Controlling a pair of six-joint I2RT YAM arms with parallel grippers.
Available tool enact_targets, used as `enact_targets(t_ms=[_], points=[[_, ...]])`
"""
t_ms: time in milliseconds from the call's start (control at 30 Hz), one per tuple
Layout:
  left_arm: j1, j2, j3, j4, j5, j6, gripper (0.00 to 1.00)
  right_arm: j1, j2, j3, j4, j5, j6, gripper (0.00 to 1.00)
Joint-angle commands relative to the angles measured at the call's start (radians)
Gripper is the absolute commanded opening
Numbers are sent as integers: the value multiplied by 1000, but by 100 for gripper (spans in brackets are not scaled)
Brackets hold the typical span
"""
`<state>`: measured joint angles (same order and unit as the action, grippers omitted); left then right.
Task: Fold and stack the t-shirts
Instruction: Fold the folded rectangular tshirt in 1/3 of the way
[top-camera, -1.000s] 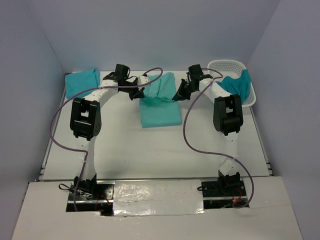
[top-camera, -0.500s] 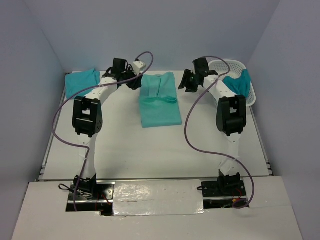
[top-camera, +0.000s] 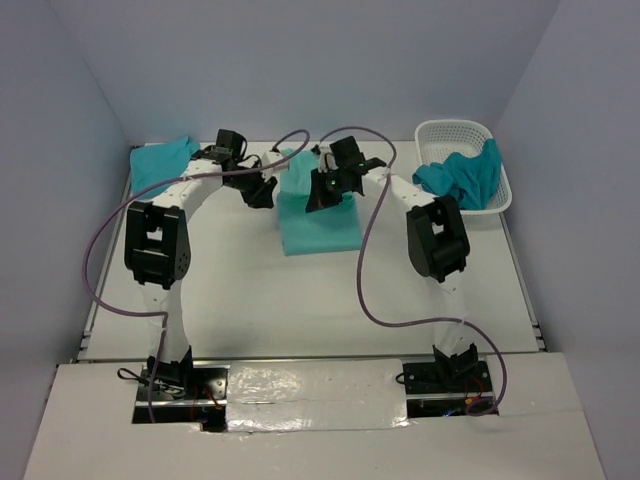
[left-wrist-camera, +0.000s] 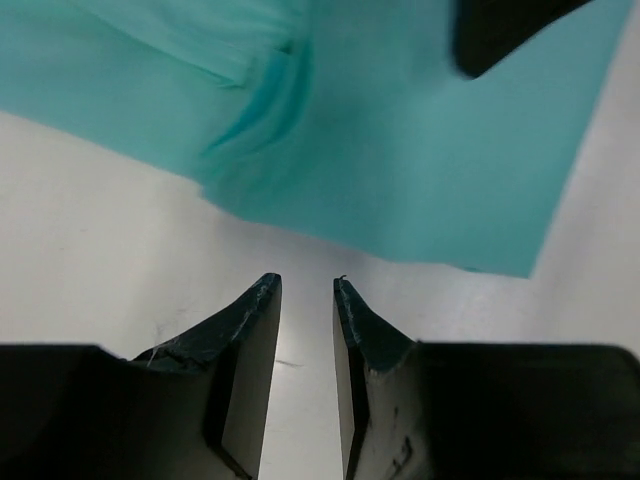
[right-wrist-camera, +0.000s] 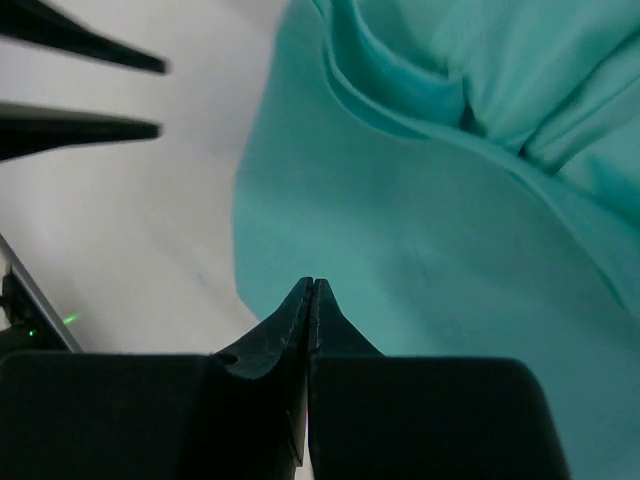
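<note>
T-shirt (top-camera: 320, 228) at back centre of table (top-camera: 300, 290), second shirt (top-camera: 160, 162) far left, third shirt (top-camera: 458, 178) in basket (top-camera: 450, 127) far right.

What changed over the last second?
Both arms let go of the middle shirt and swung outward, leaving it flat, then the right came back in. The left gripper is now beside its left edge, open. The right gripper is over it, shut. The corner shirt and the basket are unchanged.

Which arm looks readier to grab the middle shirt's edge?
Probably the left: the left gripper is slightly open, with the edge of the shirt just ahead of it. The right gripper is shut over the cloth.
</note>
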<state>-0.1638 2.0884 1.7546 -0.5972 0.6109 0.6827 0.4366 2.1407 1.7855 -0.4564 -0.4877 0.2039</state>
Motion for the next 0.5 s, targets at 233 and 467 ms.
enact_targets(t_ms=[233, 467], points=[[-23, -71, -69, -44, 36, 14, 39, -52, 136, 78, -82, -19, 71, 0], [-22, -70, -69, -41, 47, 15, 39, -127, 241, 216, -68, 12, 124, 0]])
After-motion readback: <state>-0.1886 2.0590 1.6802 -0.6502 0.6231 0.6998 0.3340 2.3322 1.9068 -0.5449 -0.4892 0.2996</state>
